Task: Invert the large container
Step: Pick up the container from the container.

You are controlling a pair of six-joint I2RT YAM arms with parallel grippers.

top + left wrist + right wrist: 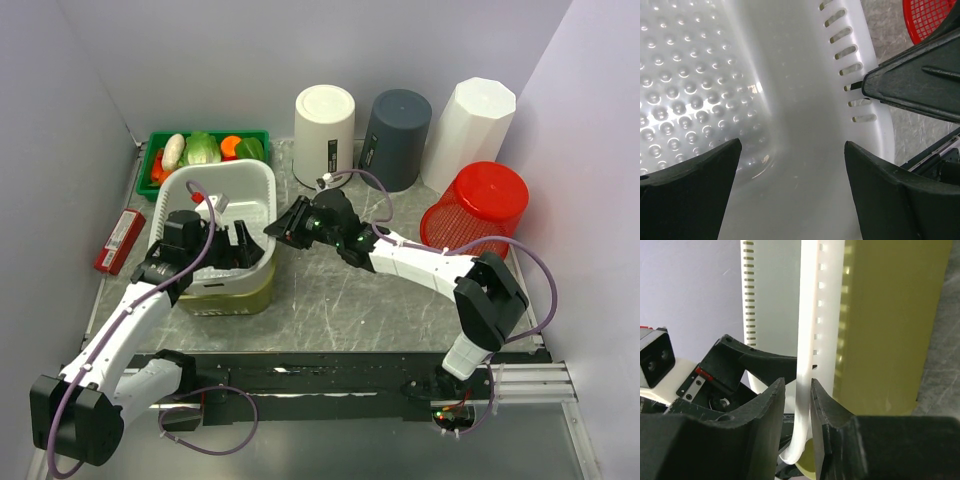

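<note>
A large white slotted basket (215,195) sits upright, nested in an olive-yellow container (240,297) at the table's left. My left gripper (232,250) is open and reaches inside the basket; the left wrist view shows its dimpled floor and slotted wall (790,100) between the open jaws (792,145). My right gripper (278,228) is part open around the basket's right rim, which the right wrist view shows as a thin white wall (807,340) between the fingers (798,382), with the olive container (890,325) just beyond.
A green tray (158,140) of vegetables stands at the back left. A white bin (325,120), a dark grey bin (397,125) and a white faceted bin (470,120) stand along the back. A red mesh basket (478,205) is at the right, a red packet (120,240) at the left.
</note>
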